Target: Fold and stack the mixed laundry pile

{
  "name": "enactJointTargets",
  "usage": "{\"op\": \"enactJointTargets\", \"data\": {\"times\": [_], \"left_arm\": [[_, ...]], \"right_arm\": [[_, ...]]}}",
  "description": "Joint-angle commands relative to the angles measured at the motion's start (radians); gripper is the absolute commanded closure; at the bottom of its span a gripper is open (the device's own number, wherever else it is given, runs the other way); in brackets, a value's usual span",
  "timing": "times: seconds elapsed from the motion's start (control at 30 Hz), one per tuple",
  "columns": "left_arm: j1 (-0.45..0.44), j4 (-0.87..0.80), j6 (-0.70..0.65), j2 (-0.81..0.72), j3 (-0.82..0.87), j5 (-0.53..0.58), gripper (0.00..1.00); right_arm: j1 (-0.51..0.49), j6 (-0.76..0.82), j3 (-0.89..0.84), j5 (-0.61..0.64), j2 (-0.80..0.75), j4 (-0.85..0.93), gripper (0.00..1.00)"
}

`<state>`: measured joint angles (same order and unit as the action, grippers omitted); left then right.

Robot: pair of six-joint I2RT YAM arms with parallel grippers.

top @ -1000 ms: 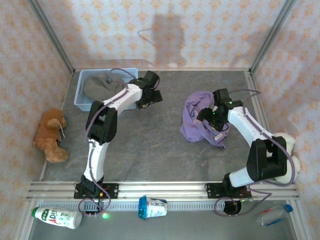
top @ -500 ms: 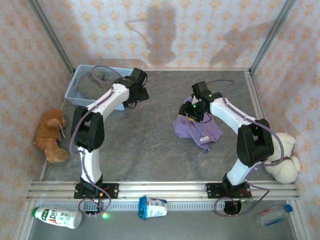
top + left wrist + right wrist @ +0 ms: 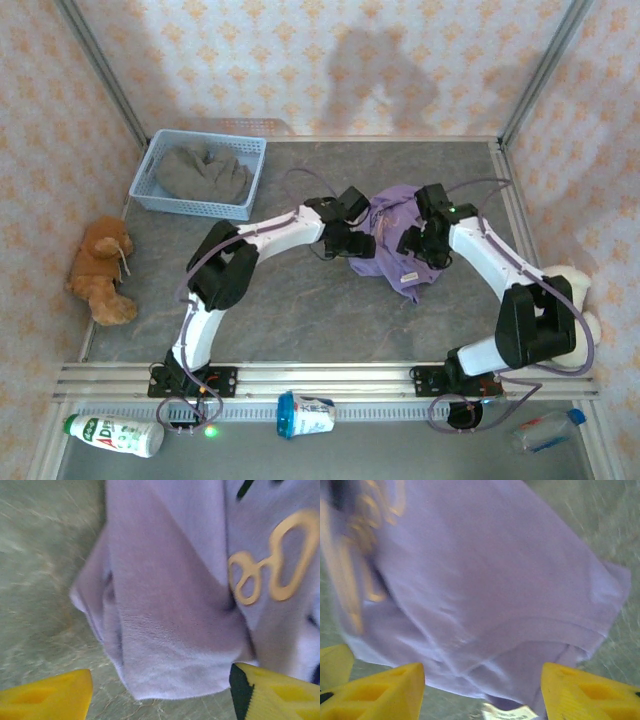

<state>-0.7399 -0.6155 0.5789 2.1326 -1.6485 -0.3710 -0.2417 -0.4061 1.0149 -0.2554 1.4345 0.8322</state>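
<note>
Left arm swung from light blue basket (image 3: 188, 206) to lavender T-shirt (image 3: 386, 213), which lies crumpled mid-table. Left gripper (image 3: 341, 243) spread wide at sleeve hem; right gripper (image 3: 419, 241) wide at opposite edge, nothing pinched. Grey top (image 3: 206, 172) heaped in basket. No folds or stack yet.

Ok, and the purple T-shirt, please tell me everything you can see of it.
The lavender T-shirt lies crumpled on the grey table, right of centre. Its cloth looks like soft knit, bunched in folds, with a golden print and a white label at the near edge. The left fingers and the right fingers stand apart on either side of its folded hems, not closed on it.
</note>
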Motion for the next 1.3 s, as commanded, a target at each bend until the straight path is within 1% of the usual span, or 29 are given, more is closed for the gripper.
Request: {"op": "enactJointTargets", "data": {"times": [0.0,0.07,0.1,0.13,0.17,0.2,0.23,0.3,0.4,0.43,0.53,0.63,0.67,0.77,0.83,0.87,0.93,1.0,1.1,1.17,1.2,1.23,1.27], "left_arm": [[0.000,-0.021,-0.038,0.033,-0.036,-0.041,0.34],[0.001,-0.062,-0.066,0.067,-0.073,-0.019,0.49],[0.000,-0.082,-0.076,0.082,-0.090,-0.005,0.59],[0.003,-0.099,-0.083,0.092,-0.102,0.003,0.66],[0.006,-0.116,-0.083,0.098,-0.115,0.020,0.77],[0.009,-0.127,-0.080,0.096,-0.118,0.035,0.91],[0.013,-0.134,-0.076,0.089,-0.118,0.049,1.00],[0.031,-0.147,-0.065,0.053,-0.110,0.090,1.00],[0.084,-0.163,-0.050,-0.016,-0.112,0.108,1.00],[0.107,-0.167,-0.025,-0.040,-0.116,0.106,1.00],[0.191,-0.182,-0.009,-0.120,-0.165,0.095,1.00],[0.262,-0.233,-0.038,-0.173,-0.294,0.081,1.00],[0.283,-0.261,-0.066,-0.182,-0.353,0.079,1.00],[0.320,-0.341,-0.111,-0.200,-0.522,0.081,1.00],[0.329,-0.358,-0.127,-0.217,-0.576,0.089,1.00],[0.330,-0.355,-0.127,-0.258,-0.579,0.092,1.00],[0.329,-0.329,-0.112,-0.309,-0.530,0.079,1.00],[0.330,-0.284,-0.088,-0.366,-0.429,0.060,1.00],[0.329,-0.218,-0.058,-0.438,-0.243,0.072,1.00],[0.328,-0.161,-0.050,-0.454,-0.114,0.095,1.00],[0.328,-0.141,-0.020,-0.445,-0.068,0.096,0.84],[0.328,-0.143,-0.006,-0.416,-0.035,0.095,0.65],[0.328,-0.158,0.007,-0.378,-0.018,0.086,0.51]], "right_arm": [[0.005,-0.037,-0.048,-0.068,0.012,-0.043,0.39],[0.007,-0.055,-0.068,-0.095,0.034,-0.075,0.46],[0.008,-0.060,-0.070,-0.106,0.043,-0.084,0.54],[0.011,-0.064,-0.069,-0.110,0.050,-0.089,0.63],[0.013,-0.066,-0.063,-0.112,0.053,-0.091,0.73],[0.018,-0.066,-0.054,-0.109,0.051,-0.090,0.88],[0.027,-0.068,-0.045,-0.097,0.045,-0.082,1.00],[0.057,-0.068,-0.014,-0.058,0.029,-0.055,1.00],[0.121,-0.058,0.071,-0.054,-0.005,-0.021,1.00],[0.140,-0.053,0.111,-0.054,-0.015,-0.006,1.00],[0.171,-0.027,0.300,-0.035,-0.020,0.044,1.00],[0.174,0.012,0.541,-0.030,0.022,0.102,1.00],[0.174,0.021,0.628,-0.023,0.039,0.121,1.00],[0.176,0.050,0.851,-0.001,0.085,0.177,1.00],[0.177,0.059,0.969,0.034,0.106,0.220,1.00],[0.178,0.060,1.014,0.051,0.111,0.240,1.00],[0.186,0.054,1.041,0.061,0.103,0.255,1.00],[0.188,0.042,1.003,0.046,0.084,0.246,1.00],[0.188,0.018,0.885,0.027,0.068,0.213,1.00],[0.191,0.009,0.792,0.040,0.083,0.160,1.00],[0.193,0.011,0.757,0.057,0.101,0.131,1.00],[0.202,0.011,0.731,0.071,0.137,0.103,1.00],[0.215,0.020,0.724,0.058,0.190,0.070,0.96]]}}
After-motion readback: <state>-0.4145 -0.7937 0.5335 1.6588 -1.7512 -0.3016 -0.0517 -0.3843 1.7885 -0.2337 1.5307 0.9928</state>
